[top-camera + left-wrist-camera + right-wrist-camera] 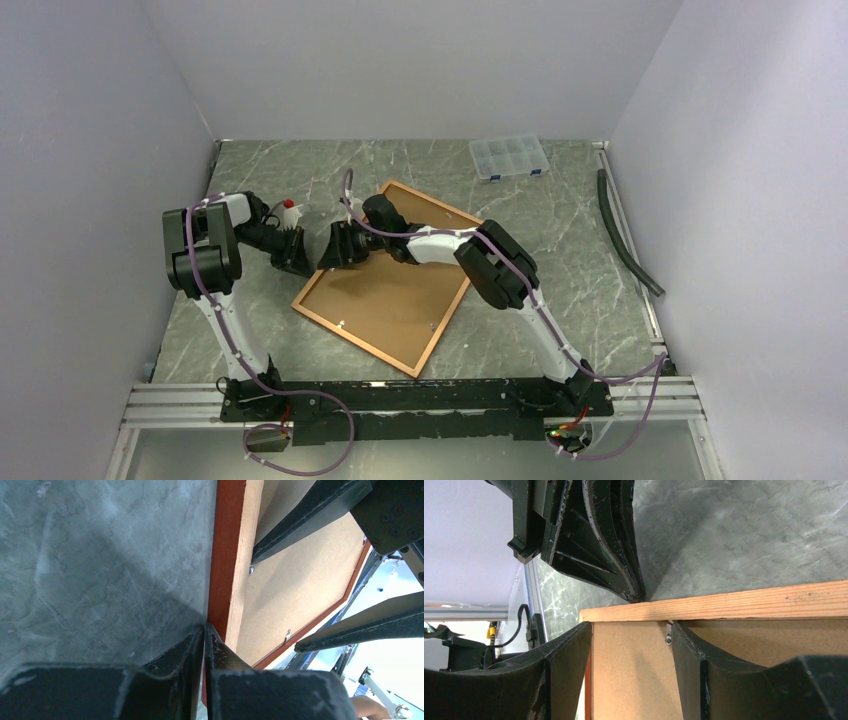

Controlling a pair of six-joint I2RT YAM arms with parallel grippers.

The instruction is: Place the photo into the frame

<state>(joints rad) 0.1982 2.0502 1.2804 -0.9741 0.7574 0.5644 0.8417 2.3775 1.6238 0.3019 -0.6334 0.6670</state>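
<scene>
**A:** Where does the frame sit?

**B:** The frame (353, 340) lies flat on the grey marbled table (570, 240), turned at an angle. It is back side up, with the brown backing board (390, 300) filling it.

**A:** And the two hands?

**B:** Both are at the frame's left edge, facing each other across it. The left gripper (204, 631) is just outside the frame. Its fingers are pressed together with only a slit between them, and the tips touch the reddish outer face of the border (nothing shows in that slit).

**A:** The other one?

**B:** The right gripper (631, 630) reaches across the frame from the right. Its fingers are partly open over the backing board, just inside that same edge, and they hold nothing. I cannot tell whether they touch the board. A small metal tab (668, 639) on the frame's inner rim sits right beside one finger.

**A:** Anything else about?

**B:** A clear compartment box (508, 157), well beyond the frame's far corner.
</scene>
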